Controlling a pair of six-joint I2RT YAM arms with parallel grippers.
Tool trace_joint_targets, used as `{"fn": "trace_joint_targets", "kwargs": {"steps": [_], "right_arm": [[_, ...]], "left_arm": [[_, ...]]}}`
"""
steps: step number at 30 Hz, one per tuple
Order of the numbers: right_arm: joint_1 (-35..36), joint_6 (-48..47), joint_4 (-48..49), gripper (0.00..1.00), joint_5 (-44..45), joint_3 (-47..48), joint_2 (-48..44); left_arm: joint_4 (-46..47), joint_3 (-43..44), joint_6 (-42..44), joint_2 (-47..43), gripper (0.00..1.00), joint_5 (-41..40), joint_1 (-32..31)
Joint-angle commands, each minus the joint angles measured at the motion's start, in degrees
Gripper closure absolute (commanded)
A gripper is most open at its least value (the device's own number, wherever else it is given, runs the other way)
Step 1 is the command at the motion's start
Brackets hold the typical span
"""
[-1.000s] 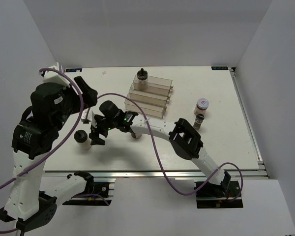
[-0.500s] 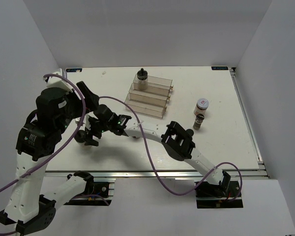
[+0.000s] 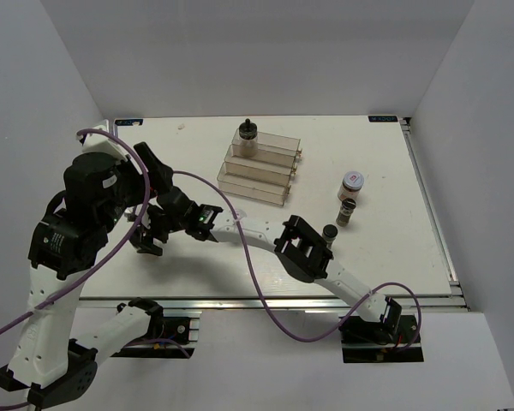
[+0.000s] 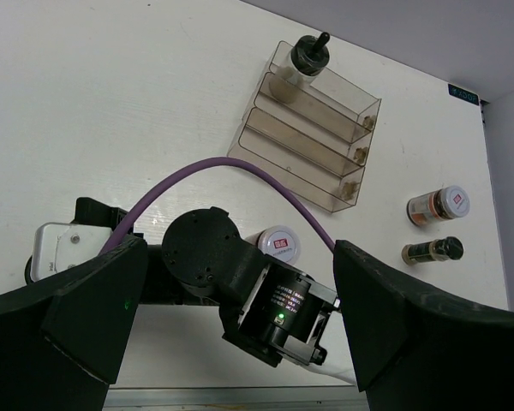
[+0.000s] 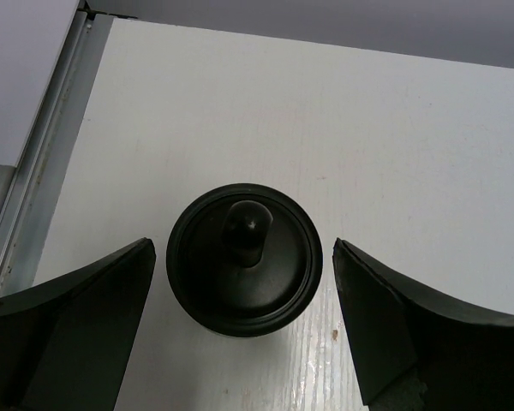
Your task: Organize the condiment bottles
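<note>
A whitish bottle with a black knobbed cap (image 5: 244, 257) stands on the table, seen from above in the right wrist view. My right gripper (image 5: 244, 248) is open with one finger on each side of the cap, not touching it. In the top view the right gripper (image 3: 147, 238) hides this bottle. A second black-capped bottle (image 3: 248, 137) stands in the clear rack (image 3: 257, 171). A red-labelled jar (image 3: 353, 181) and a dark shaker (image 3: 347, 210) stand at the right. Another jar (image 4: 278, 244) sits behind the right arm. My left gripper (image 3: 158, 171) is open and empty, above the right wrist (image 4: 240, 257).
The right arm stretches across the front of the table from right to left, its purple cable (image 3: 240, 248) looping over it. The left arm's body (image 3: 86, 205) looms close beside the right gripper. The table's front edge rail is near the bottle.
My right gripper has moved left and now covers the black-capped bottle at the front left. The left arm has shifted slightly towards it.
</note>
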Motion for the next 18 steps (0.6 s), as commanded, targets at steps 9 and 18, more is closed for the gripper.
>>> {"fn": "trace_joint_targets", "kwargs": {"steps": [9,18], "right_arm": [[0.4,-0.3,5.6,0.19,1.4,2.7,1.4],[0.4,-1.5,7.0,0.48,0.3,2.3,1.5]], "left_arm": [[-1.2,2.3,-0.5,-0.1,0.02,0.7,0.0],[-2.1,3.0,-1.5,-0.4,0.02,0.2,0.0]]}}
